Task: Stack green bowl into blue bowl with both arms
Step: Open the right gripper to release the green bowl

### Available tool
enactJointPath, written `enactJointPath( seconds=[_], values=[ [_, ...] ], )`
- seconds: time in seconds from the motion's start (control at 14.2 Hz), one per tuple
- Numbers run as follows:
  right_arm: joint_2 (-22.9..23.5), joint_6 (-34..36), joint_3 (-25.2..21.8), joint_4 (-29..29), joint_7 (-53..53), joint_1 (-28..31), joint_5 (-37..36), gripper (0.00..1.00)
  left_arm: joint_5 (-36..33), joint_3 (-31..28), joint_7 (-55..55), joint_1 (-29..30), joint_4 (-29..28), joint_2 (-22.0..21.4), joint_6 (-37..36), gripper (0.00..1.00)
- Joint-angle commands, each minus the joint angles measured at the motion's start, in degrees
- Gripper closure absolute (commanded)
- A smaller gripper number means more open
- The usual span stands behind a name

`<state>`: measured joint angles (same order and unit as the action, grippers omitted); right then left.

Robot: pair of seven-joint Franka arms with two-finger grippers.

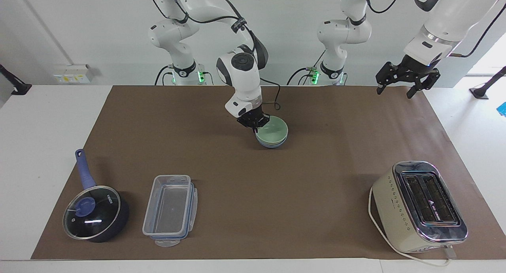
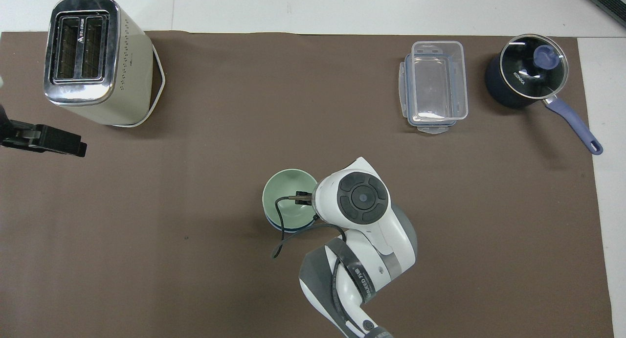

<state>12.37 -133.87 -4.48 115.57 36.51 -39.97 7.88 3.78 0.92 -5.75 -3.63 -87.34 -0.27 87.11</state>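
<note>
The pale green bowl (image 1: 273, 131) (image 2: 286, 196) sits nested inside the light-blue bowl (image 1: 272, 145) (image 2: 277, 225) near the middle of the brown mat, only a thin blue band showing under it. My right gripper (image 1: 255, 125) is shut on the green bowl's rim on the side toward the right arm's end; in the overhead view the arm's wrist (image 2: 363, 197) hides it. My left gripper (image 1: 396, 88) (image 2: 46, 141) hangs open in the air over the mat's edge at the left arm's end, holding nothing.
A cream toaster (image 1: 420, 206) (image 2: 93, 59) stands at the left arm's end, farther from the robots. A clear lidless container (image 1: 170, 209) (image 2: 435, 86) and a dark-blue lidded saucepan (image 1: 95, 211) (image 2: 528, 76) lie toward the right arm's end.
</note>
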Motion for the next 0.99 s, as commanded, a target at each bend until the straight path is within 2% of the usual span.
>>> enactJointPath(
  seconds=[0.0, 0.56, 0.64, 0.78, 0.92],
  values=[
    [-0.2, -1.6, 0.3, 1.2, 0.6, 0.1, 1.3, 1.0, -1.1, 0.5, -0.1, 0.6, 0.8, -0.3, -1.3, 0.0],
    [-1.9, -1.4, 0.3, 4.4, 1.1, -1.3, 1.4, 1.0, -1.1, 0.5, -0.1, 0.6, 0.2, -0.6, -1.3, 0.0],
    [-1.8, -1.5, 0.3, 4.3, 1.0, -1.1, 1.4, 0.84, -1.1, 0.5, -0.2, 0.6, 0.2, -0.6, -1.2, 0.0],
    [-1.5, -1.5, 0.3, 3.6, 0.9, -1.0, 1.4, 0.0, -1.1, 0.5, -0.2, 0.6, 0.2, -0.6, -1.3, 0.0],
    [-0.9, -1.0, 0.2, 1.3, 0.0, -0.6, 1.3, 0.0, -1.1, 0.5, -0.2, 0.6, 0.2, -0.6, -1.1, 0.0]
  ],
)
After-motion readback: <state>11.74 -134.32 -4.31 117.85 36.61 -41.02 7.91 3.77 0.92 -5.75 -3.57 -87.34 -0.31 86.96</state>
